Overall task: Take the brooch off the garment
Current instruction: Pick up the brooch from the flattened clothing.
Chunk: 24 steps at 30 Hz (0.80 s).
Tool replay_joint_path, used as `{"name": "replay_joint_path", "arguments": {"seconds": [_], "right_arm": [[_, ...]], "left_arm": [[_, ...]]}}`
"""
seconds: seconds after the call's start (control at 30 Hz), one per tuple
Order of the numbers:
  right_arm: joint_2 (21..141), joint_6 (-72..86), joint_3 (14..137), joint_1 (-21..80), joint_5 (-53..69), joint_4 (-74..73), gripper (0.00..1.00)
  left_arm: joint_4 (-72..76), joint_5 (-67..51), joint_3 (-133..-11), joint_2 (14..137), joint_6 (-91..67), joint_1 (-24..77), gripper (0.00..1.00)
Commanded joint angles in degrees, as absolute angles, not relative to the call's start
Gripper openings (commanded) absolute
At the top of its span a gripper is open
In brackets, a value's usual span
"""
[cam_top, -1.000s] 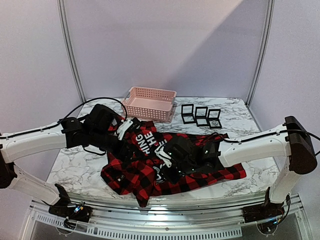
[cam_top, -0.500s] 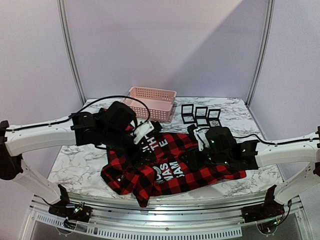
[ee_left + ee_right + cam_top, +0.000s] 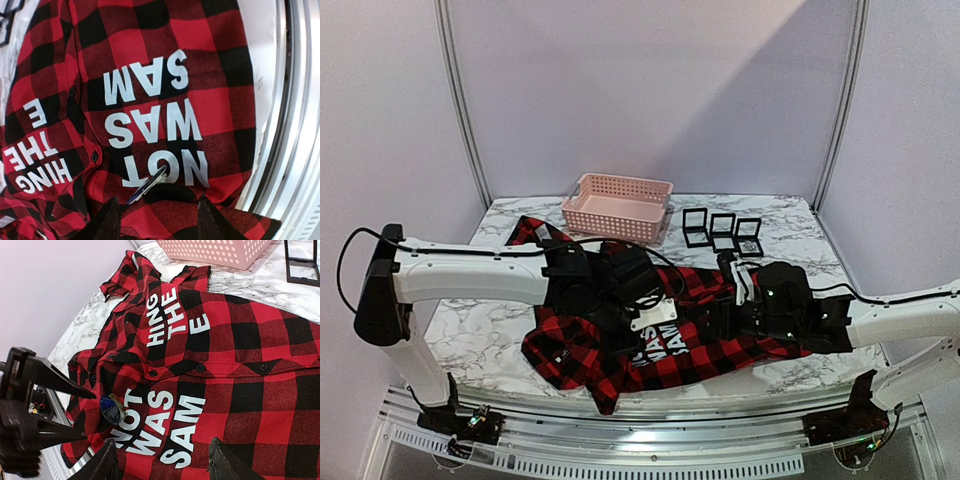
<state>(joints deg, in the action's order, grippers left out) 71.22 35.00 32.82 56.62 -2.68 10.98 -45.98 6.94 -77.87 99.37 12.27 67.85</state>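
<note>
Because the small blue oval brooch [image 3: 111, 409] sits pinned on the red-and-black plaid flannel shirt [image 3: 260, 405] at the edge of its white printed word "NOT" [image 3: 167, 170], the left gripper [image 3: 157, 222], jaws spread and empty just short of that word, should close on the brooch body only, not on cloth. The right gripper [image 3: 165, 465], also spread and empty near that word, could press the fabric flat.

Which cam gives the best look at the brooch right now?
Right wrist: the brooch shows its blue face on the shirt, beside the NOT lettering. Left wrist sees it only edge-on, as a thin blue-silver sliver. Top external: the left arm covers it.
</note>
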Motion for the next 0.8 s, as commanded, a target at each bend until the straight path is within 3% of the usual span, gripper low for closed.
{"name": "replay_joint_path", "arguments": {"seconds": [0.0,0.37,0.77], "right_arm": [[69.79,36.56,31.48,56.06,-1.94,13.69,0.6],[70.37,37.33,31.11,56.05,-0.93,15.69,0.6],[70.27,37.72,30.44,56.02,-0.62,16.61,0.61]], "left_arm": [[-48.58,10.42,-79.67,101.64,13.8,69.25,0.51],[-48.54,11.51,-81.92,104.95,14.51,70.58,0.37],[-46.86,15.77,-82.22,106.56,15.46,71.25,0.38]]}}
